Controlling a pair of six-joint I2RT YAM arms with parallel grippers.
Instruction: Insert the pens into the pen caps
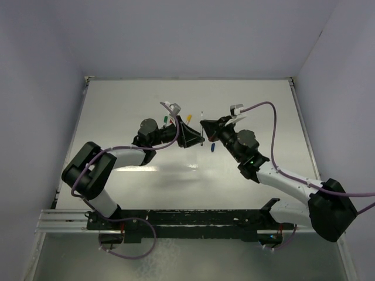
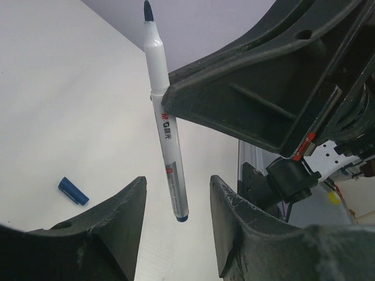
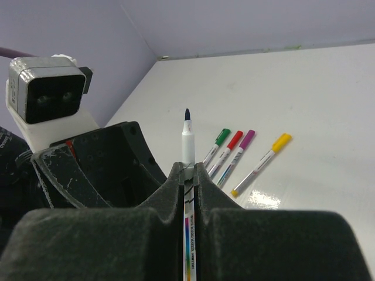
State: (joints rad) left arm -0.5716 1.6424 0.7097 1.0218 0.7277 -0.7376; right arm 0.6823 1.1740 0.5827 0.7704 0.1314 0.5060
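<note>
My right gripper [image 3: 187, 170] is shut on a white pen [image 3: 188, 140] and holds it upright, its dark blue tip bare. The same pen [image 2: 167, 134] hangs from the right fingers [image 2: 246, 88], its rear end between the fingertips of my left gripper [image 2: 177, 181]. That gripper is open and does not touch the pen. A blue pen cap [image 2: 73, 191] lies alone on the table. From above, both grippers meet mid-table: left gripper [image 1: 197, 138], right gripper [image 1: 204, 125], blue cap [image 1: 212, 147] just beside them.
Several pens lie side by side on the white table [image 3: 328, 105], each capped: green [image 3: 217, 144], red [image 3: 228, 147], purple [image 3: 239, 150], yellow [image 3: 262, 164]. The left wrist's camera box [image 3: 47, 88] stands close on the left. Lavender-grey walls enclose the table.
</note>
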